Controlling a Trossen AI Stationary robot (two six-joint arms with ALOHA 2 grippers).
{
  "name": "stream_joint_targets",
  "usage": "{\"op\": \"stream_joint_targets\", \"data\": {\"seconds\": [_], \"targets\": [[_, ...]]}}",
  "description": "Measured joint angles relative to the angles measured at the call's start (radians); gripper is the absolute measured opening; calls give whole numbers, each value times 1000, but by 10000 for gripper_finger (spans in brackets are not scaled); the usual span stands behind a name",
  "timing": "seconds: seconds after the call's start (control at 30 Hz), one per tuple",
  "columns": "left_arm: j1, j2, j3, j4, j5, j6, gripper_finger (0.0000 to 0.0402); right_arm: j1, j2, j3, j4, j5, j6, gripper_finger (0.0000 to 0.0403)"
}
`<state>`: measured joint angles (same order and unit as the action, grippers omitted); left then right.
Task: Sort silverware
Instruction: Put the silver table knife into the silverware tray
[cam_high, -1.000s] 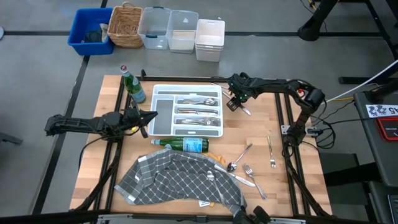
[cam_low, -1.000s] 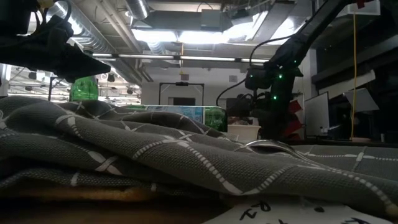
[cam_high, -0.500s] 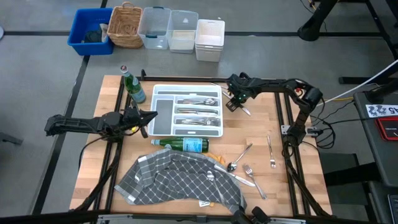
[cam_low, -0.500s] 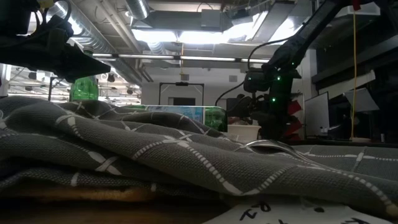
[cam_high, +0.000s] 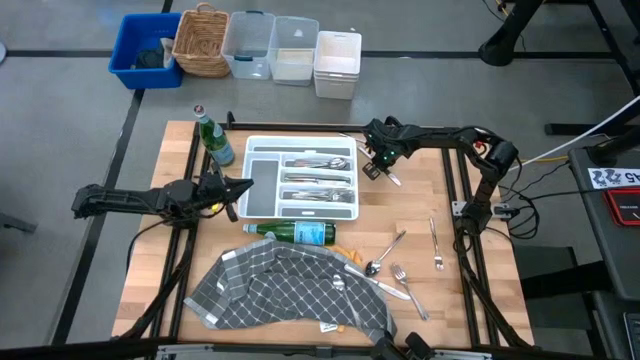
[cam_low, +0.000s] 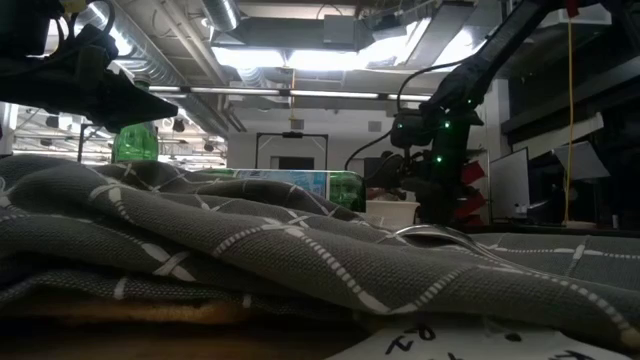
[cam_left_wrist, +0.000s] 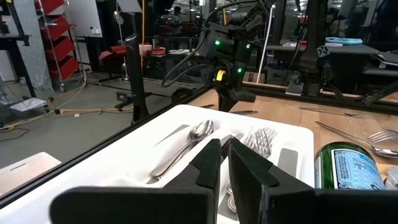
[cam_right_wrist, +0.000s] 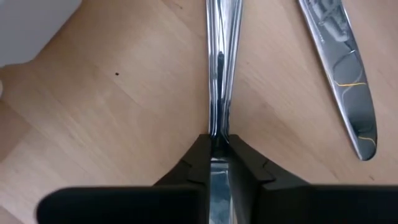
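Observation:
My right gripper (cam_high: 372, 166) is just right of the white tray (cam_high: 262, 146), near its far right corner. It is shut on a slim piece of silverware (cam_right_wrist: 219, 68) over the wooden table. A knife blade (cam_right_wrist: 339, 68) lies on the wood beside it. The tray holds several spoons and forks (cam_high: 315, 178), which also show in the left wrist view (cam_left_wrist: 193, 140). More silverware (cam_high: 395, 268) lies loose at the near right. My left gripper (cam_high: 240, 190) is shut and empty at the tray's left edge, and shows in its wrist view (cam_left_wrist: 224, 158). My right gripper pinches the slim shaft (cam_right_wrist: 218, 127) of the silverware piece between its two fingers. The fingers come from above, and the piece runs out flat along the table from the fingertips, at about a right angle to them. I cannot tell whether its far end rests on the wood.
One green bottle (cam_high: 213, 140) stands at the tray's far left and another (cam_high: 295, 233) lies in front of the tray. A grey checked cloth (cam_high: 290, 290) covers the near middle. Bins and a basket (cam_high: 205, 42) stand beyond the far edge.

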<state>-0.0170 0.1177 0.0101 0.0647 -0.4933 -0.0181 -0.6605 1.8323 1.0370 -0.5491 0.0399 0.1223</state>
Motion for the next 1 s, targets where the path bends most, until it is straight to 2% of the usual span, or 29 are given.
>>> {"op": "stream_joint_targets", "data": {"seconds": [0.2,0.6,1.0], "targets": [[0,0,0,0,0,0,21,0,-3,0,-1,0,5,49],[0,0,0,0,0,0,21,-1,-65,-6,-18,29,8,50],[0,0,0,0,0,0,21,-1,-68,0,-36,31,8,51]]}}
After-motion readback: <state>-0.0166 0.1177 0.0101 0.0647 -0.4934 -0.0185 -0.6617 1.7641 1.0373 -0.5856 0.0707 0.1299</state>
